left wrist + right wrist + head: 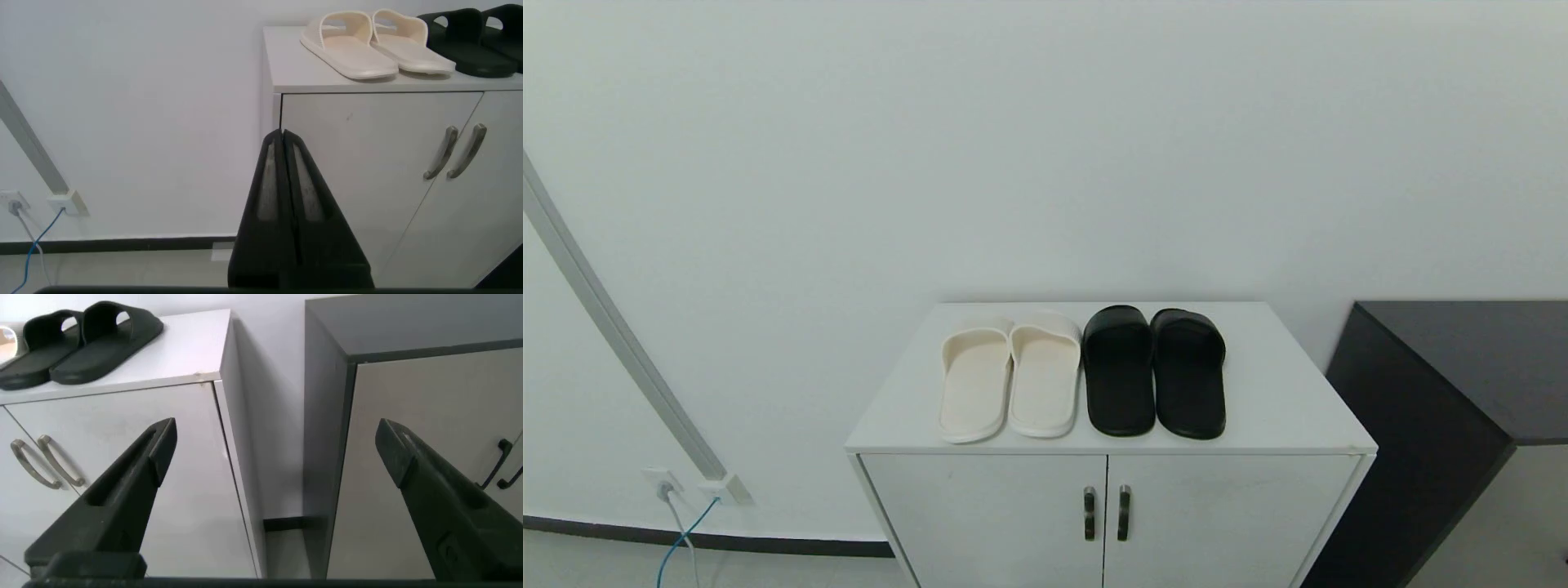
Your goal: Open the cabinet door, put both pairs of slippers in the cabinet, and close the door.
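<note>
The white cabinet [1282, 408] stands against the wall with both doors shut. A dark cabinet [1462, 367] is just to its right. On its top lie the white slippers [1005, 384] on the left and the black slippers [1156, 376] on the right, side by side. Two handles [1089, 513] flank the centre seam. The right tool [275, 431] is spread wide near the cabinet's right corner. The left tool [283, 143] is pinched together near the left corner. Opening comes first, so it is best to take one handle squarely with the wide tool and pull along the door's arc.
</note>
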Available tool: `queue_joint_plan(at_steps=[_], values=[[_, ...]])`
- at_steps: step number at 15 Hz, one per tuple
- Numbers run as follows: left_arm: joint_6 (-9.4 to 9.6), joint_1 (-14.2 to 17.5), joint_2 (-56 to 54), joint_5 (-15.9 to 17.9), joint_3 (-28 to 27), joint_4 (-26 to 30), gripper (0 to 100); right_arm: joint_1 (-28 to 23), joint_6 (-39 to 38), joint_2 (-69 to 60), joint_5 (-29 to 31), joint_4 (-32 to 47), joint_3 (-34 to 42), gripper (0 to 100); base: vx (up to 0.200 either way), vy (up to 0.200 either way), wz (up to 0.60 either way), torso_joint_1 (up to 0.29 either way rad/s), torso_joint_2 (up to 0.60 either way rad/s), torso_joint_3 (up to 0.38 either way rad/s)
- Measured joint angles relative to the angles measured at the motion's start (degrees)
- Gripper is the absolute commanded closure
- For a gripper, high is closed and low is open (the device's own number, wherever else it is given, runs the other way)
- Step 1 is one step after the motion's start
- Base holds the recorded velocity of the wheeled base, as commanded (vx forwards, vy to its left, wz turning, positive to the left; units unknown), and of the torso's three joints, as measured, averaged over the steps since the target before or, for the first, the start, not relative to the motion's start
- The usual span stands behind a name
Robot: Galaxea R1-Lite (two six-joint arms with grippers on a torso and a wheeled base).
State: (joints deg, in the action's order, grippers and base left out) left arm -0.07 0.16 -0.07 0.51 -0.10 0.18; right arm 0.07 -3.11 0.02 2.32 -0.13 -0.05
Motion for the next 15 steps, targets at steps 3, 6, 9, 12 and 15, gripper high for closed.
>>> queue_joint_plan(at_steps=[3,6,9,12,15], values=[[0.00,0.00,0.00,0.02,0.00,0.00,100,0.00,0.11,0.00,-0.68,0.09,-0.05,0,0.000,0.000,0.00,0.000,0.00,0.000],[-0.04,0.00,0.00,0.02,0.00,0.00,100,0.00,0.11,-0.02,-0.68,0.13,-0.05,0,0.000,0.000,0.00,0.000,0.00,0.000],[-0.04,0.00,0.00,0.00,0.00,0.00,100,0.13,-0.45,0.77,-0.62,0.67,-2.38,0,0.000,0.000,0.00,0.000,0.00,0.000],[-0.11,0.00,0.00,-0.02,0.00,0.00,100,0.39,-1.40,4.44,-3.60,2.84,-4.72,0,0.000,0.000,0.00,0.000,0.00,0.000],[-0.09,0.00,0.00,0.00,0.00,0.00,100,0.44,-1.45,11.41,-5.97,0.23,-7.03,0,0.000,0.000,0.00,0.000,0.00,0.000]])
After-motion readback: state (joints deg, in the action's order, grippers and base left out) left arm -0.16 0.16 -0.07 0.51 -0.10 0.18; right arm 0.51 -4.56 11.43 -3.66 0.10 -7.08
